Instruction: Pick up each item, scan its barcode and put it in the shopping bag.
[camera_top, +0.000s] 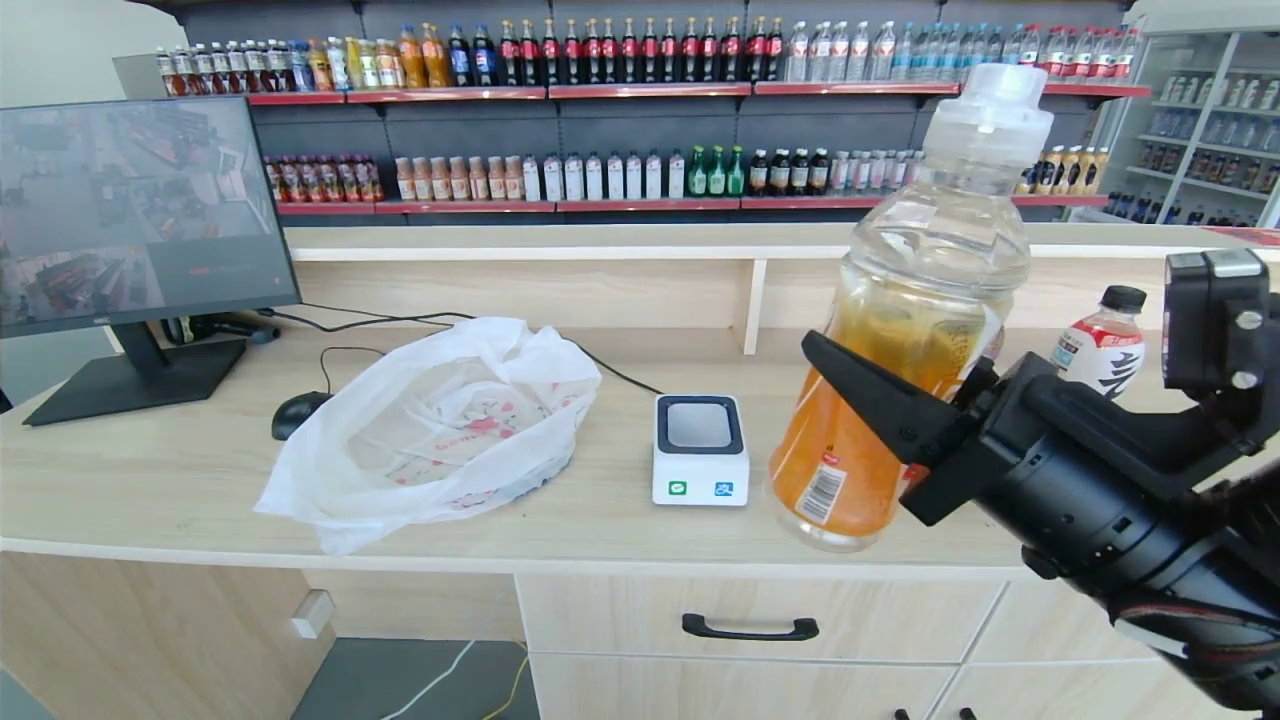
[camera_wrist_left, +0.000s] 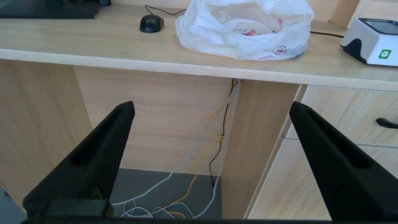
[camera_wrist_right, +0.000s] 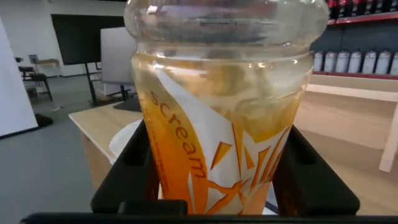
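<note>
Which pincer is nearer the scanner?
Right. The right pincer holds the bottle just beside the scanner; the left pincer hangs open below the counter edge, farther off.

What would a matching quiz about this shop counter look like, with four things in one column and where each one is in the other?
Things:
1. orange drink bottle
2. plastic bag
3. scanner
4. mouse

Places:
A. standing on the counter between the plastic bag and the orange drink bottle
B. beside the plastic bag, on the monitor side
C. held tilted in the right arm's fingers
D. slumped on the counter, to the left of the scanner

Pairs: 1-C, 2-D, 3-A, 4-B.
</note>
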